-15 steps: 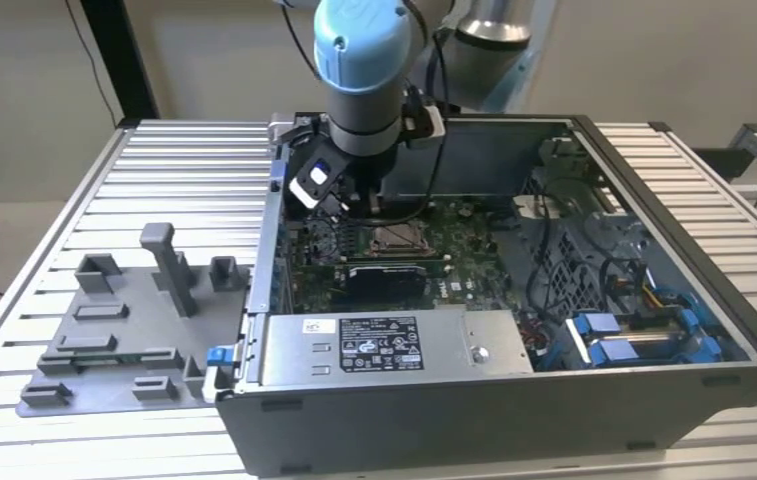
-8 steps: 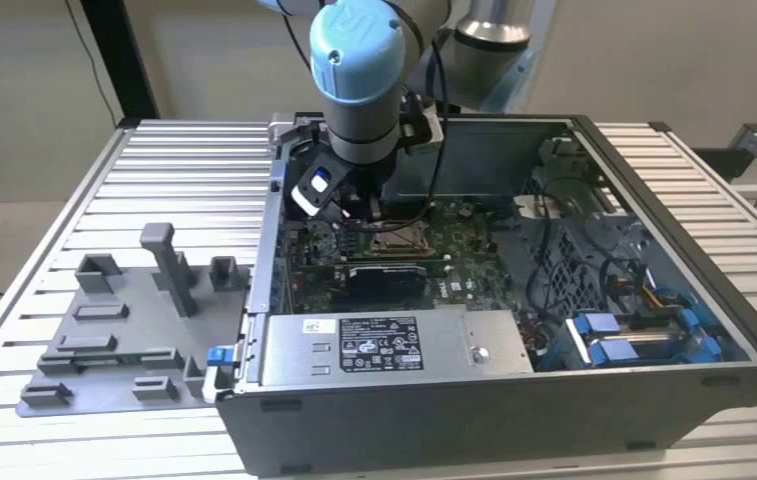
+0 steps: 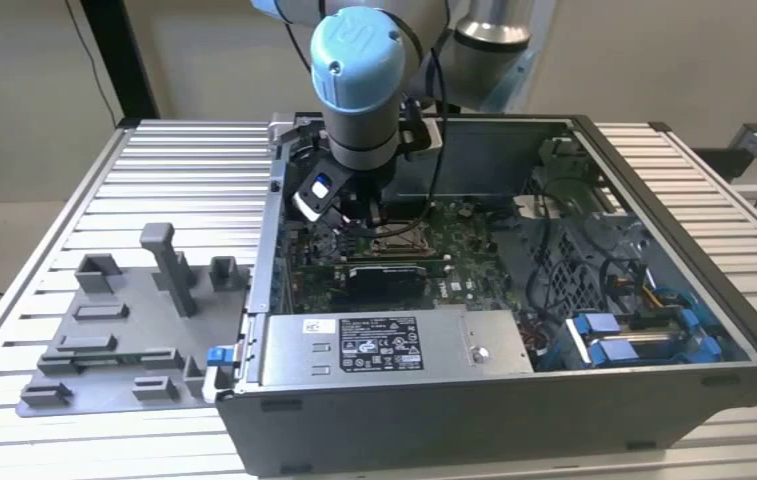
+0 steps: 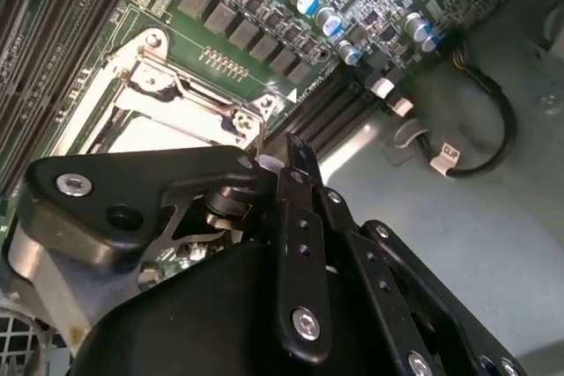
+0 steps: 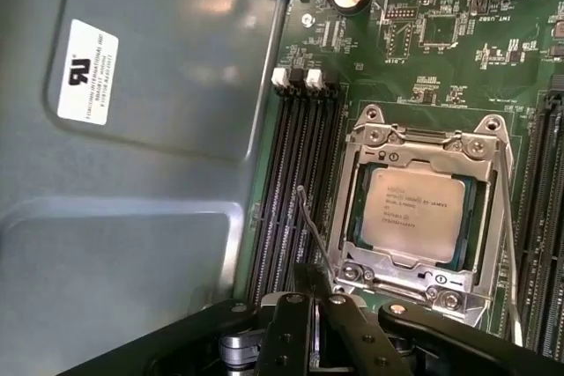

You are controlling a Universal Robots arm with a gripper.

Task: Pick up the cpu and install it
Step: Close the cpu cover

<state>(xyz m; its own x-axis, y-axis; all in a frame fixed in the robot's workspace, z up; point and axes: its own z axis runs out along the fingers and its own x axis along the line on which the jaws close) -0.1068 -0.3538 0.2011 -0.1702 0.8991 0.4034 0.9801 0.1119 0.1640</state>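
Observation:
The cpu [image 5: 414, 216], a pale silver square chip, lies flat inside the metal socket frame [image 5: 374, 143] on the green motherboard [image 5: 423, 50]. Part of its pale top [image 4: 145, 136] also shows under the frame in the second wrist view. My gripper [image 5: 308, 292] hovers just beside the socket's edge, over the memory slots [image 5: 295, 173], its fingers together and holding nothing. A thin wire socket lever [image 5: 314, 233] stands up right by the fingertips. In the exterior view the gripper [image 3: 351, 225] reaches down into the open computer case [image 3: 672, 390], next to the socket [image 3: 398, 243].
The power supply box [image 3: 378, 345] lies along the case's near side, and blue drive brackets [image 3: 618, 335] with cables sit on the exterior view's right. Grey plastic fixture blocks [image 3: 125, 320] stand on the slatted table [image 3: 178, 170] on that view's left.

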